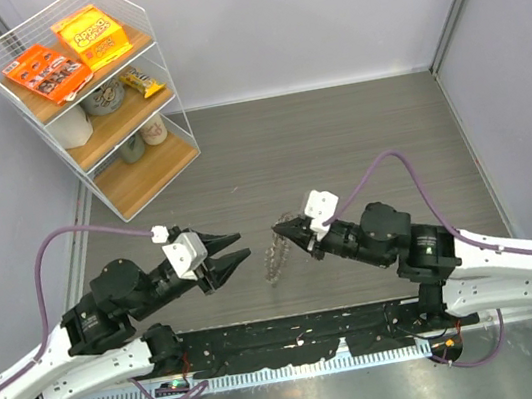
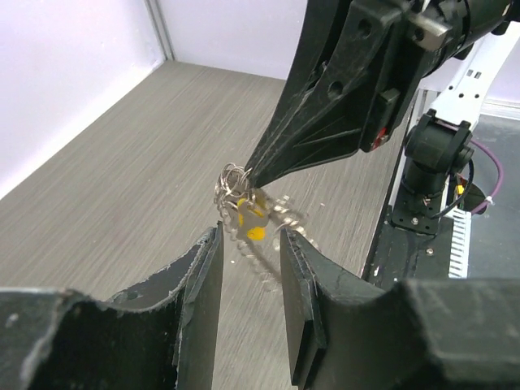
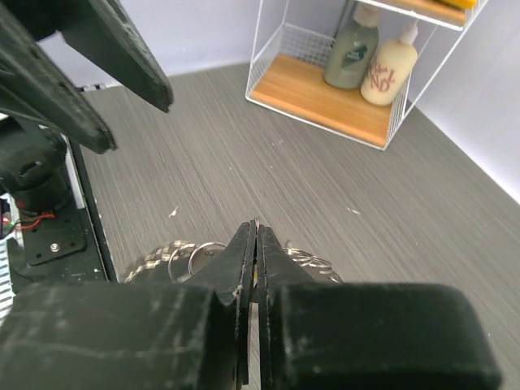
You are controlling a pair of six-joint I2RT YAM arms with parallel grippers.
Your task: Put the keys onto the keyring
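I see a grey wood-grain tabletop (image 1: 337, 138) spreading beneath and ahead of both jaws, closed in by pale lilac walls (image 1: 317, 9). Far ahead and left of the left jaws stands a white wire rack (image 1: 150, 172) with wooden shelves holding orange snack boxes (image 1: 90, 37) and bottles (image 3: 355, 50)

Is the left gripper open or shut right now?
Open. The left gripper has its fingers well apart in the left wrist view, table showing through the gap, nothing clamped between them.

Shiny metal keyring (image 1: 273, 257), matt table (image 1: 337, 138)
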